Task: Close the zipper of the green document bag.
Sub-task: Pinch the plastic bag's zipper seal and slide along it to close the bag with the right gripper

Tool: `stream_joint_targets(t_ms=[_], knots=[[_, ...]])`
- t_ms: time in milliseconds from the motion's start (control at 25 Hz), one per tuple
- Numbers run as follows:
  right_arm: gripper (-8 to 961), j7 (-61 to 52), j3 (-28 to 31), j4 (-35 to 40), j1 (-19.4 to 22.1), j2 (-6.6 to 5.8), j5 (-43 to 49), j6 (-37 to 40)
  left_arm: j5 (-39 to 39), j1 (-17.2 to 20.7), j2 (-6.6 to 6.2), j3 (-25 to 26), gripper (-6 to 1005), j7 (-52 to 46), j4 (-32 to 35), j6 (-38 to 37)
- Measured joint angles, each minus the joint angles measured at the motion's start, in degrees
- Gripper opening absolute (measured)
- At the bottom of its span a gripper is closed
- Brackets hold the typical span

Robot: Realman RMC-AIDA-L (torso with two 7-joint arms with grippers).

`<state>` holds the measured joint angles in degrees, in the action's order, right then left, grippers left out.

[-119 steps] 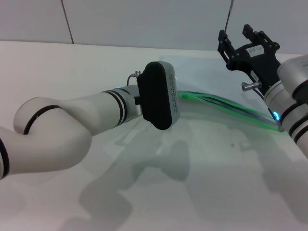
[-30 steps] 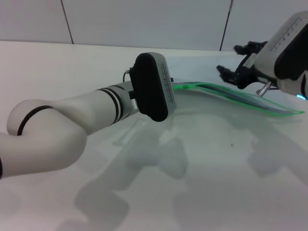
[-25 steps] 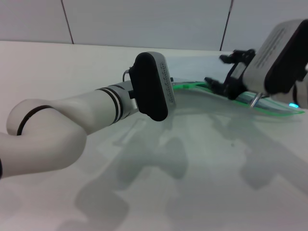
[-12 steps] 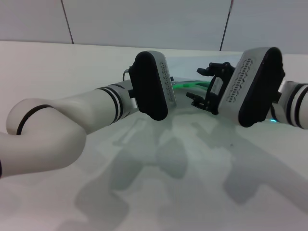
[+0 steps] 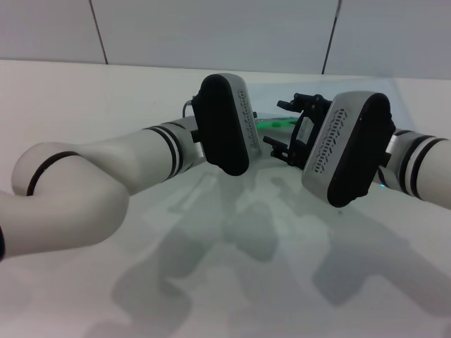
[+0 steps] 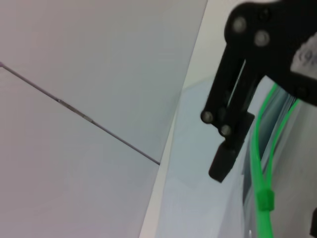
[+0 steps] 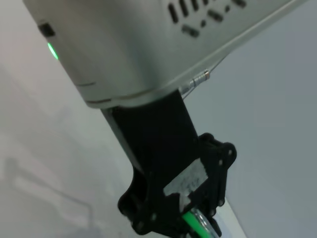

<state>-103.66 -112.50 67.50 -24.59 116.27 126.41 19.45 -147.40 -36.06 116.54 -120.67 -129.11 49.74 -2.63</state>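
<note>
The zipper (image 5: 270, 125) shows as a short bright green strip between my two wrists. In the left wrist view it runs along the pale translucent green document bag (image 6: 203, 168), with its small slider tab (image 6: 264, 199) on it. My left gripper (image 7: 192, 222) is hidden behind its own wrist in the head view. In the right wrist view it is shut on a green piece of the bag's edge. My right gripper (image 5: 277, 124) is open, its black fingers (image 6: 231, 130) above and below the strip, close to the left gripper.
The white table (image 5: 211, 274) carries the arms' shadows at the front. A grey panelled wall (image 5: 211, 32) stands behind the table's far edge. My two wrist housings sit close side by side over the middle.
My right arm has swung in from the far right toward the left gripper, and its open fingers now sit at the green strip. The left arm has barely moved.
</note>
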Motion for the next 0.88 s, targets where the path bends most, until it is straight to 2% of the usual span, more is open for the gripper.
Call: stream_joint_targets(t_ms=[240,440,880], knots=[[614,0.01,-1.48,-1.33,-0.45,0.08,-0.03,-3.12,0.0,0.1,-0.04,0.0,54,0.0,0.66,-0.1],[509,-0.26,-1.8,-1.86,-0.67,0.1,-0.03,-3.97,0.0,0.27,-0.06,0.0,54,0.0,1.24,-0.1],[356,-0.71,-1.82,-4.91,-2.53,0.13,-2.26,-6.23,0.0,0.32,-0.09,0.0,55,0.24,1.29,-0.02]])
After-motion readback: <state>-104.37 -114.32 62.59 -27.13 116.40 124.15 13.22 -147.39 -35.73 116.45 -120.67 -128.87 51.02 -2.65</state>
